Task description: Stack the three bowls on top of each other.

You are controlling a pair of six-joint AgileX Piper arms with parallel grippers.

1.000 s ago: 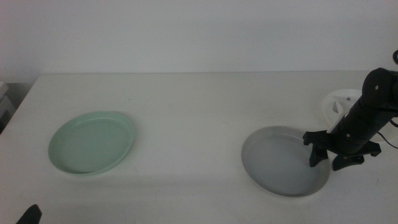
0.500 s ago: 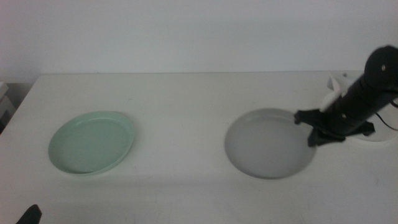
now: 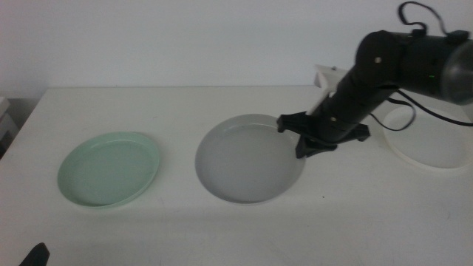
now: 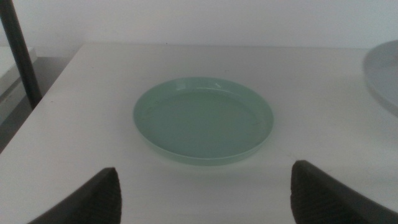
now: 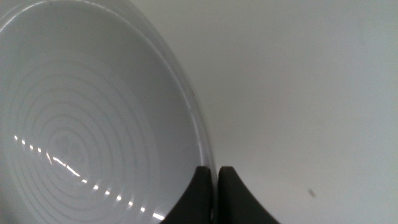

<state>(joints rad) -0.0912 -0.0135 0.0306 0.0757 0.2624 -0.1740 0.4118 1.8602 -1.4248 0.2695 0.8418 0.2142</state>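
Right gripper (image 3: 301, 137) is closed on the right-hand rim of the grey bowl (image 3: 247, 159); in the right wrist view you can see its two dark jaws pinching the thin rim between them, the bowl's ringed inside spreading away from the jaws. In the middle view the grey bowl hangs from the pincer out toward the table's centre, and it looks lifted or tilted clear of the tabletop, though you cannot be sure of the gap beneath it.

Mint green bowl (image 3: 110, 168) lies flat on the table well apart from the pincer, to the left of the grey bowl. White bowl (image 3: 429, 140) sits behind the pincer, on the arm's own side, partly hidden by the arm.

Left gripper (image 4: 202, 196) waits low at the near edge of the table, jaws wide apart and holding nothing, with the mint green bowl (image 4: 203, 120) just ahead of it.

Step in hand, as you may judge it: carrying the grey bowl across to the middle of the table, ahead of the two stackings. None is yet stacked.

Your next move calls for bringing the grey bowl over the middle of the table, levelling it, lowering until it rests there, and only then opening the jaws. With a one-sided rim grip, expect the bowl to droop or swing.
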